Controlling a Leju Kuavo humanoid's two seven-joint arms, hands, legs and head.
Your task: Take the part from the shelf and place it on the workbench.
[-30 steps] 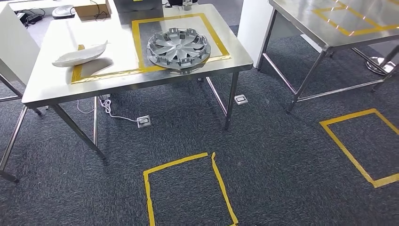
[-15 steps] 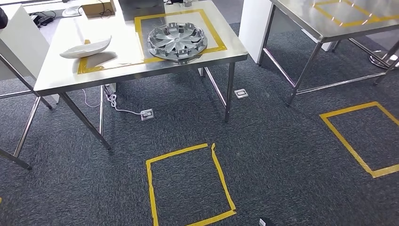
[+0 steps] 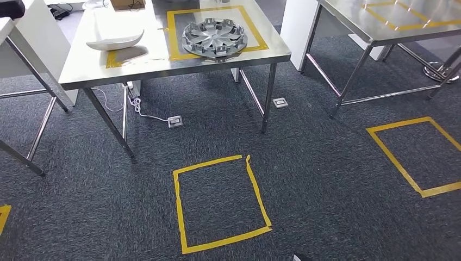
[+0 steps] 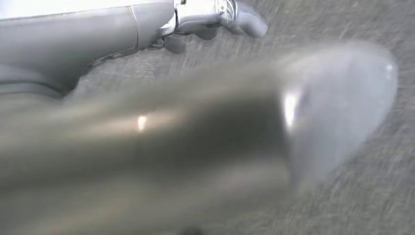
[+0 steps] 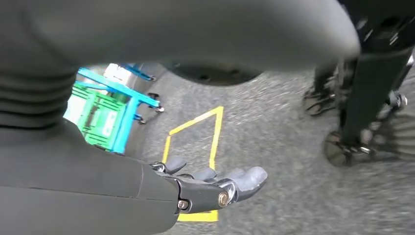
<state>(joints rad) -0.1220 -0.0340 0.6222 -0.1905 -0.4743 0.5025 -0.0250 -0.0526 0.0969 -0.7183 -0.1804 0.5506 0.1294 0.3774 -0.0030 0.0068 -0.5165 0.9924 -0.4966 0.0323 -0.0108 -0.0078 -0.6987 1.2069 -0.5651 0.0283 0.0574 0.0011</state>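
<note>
At the top centre of the head view we see a silver wheel cover lying flat inside a yellow tape frame on the steel workbench, with a white curved panel to its left. Our left hand hangs over grey carpet, fingers loosely extended, holding nothing. Our right hand likewise holds nothing, fingers nearly straight above a yellow floor square.

Two steel tables: one at eleven o'clock, one at one o'clock. One wheel cover, one white curved part. Two floor sockets.
</note>
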